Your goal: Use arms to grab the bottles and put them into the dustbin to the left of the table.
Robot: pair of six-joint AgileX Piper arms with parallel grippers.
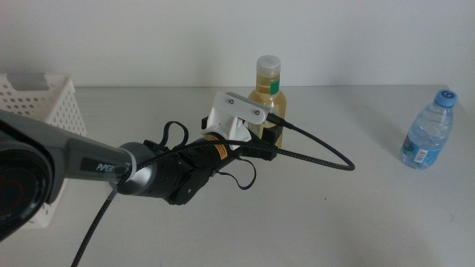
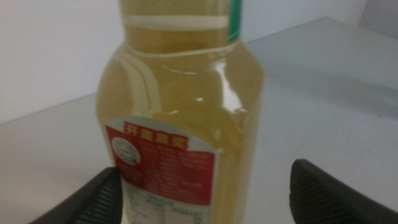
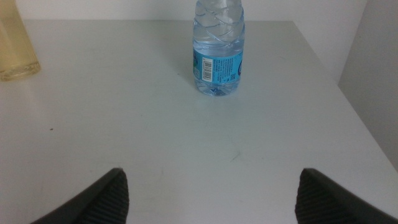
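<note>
- The left arm [image 1: 89,167] lies nearest the middle camera, a thick black limb coming in from the left side, with a white housing part [image 1: 234,119] near its wrist and a black cable [image 1: 319,156] looping away from it over the table [image 1: 297,222].
- The left gripper [image 2: 205,193] has its jaws spread wide, one on each side of the yellow juice bottle [image 2: 186,118]; in the left wrist view the bottle sits between the two dark tips, closer to one of them, and neither jaw visibly presses on it.
- That bottle [image 1: 267,93] stands upright straight ahead of the left gripper, its pale cap above the wrist housing, a green band at the neck and a red label low on its body.
- The dustbin [image 1: 44,111], a white perforated basket, sits behind and to the outer side of the left arm, at the table's left edge and well apart from the juice bottle.
- The clear water bottle [image 3: 216,53] stands upright ahead of the right gripper [image 3: 208,199], near the table's right edge, with a blue label around it; it is well apart from the yellow bottle [image 3: 15,43].
- The right gripper's jaws are spread with nothing between them, low over bare tabletop, well short of the water bottle [image 1: 429,132].
</note>
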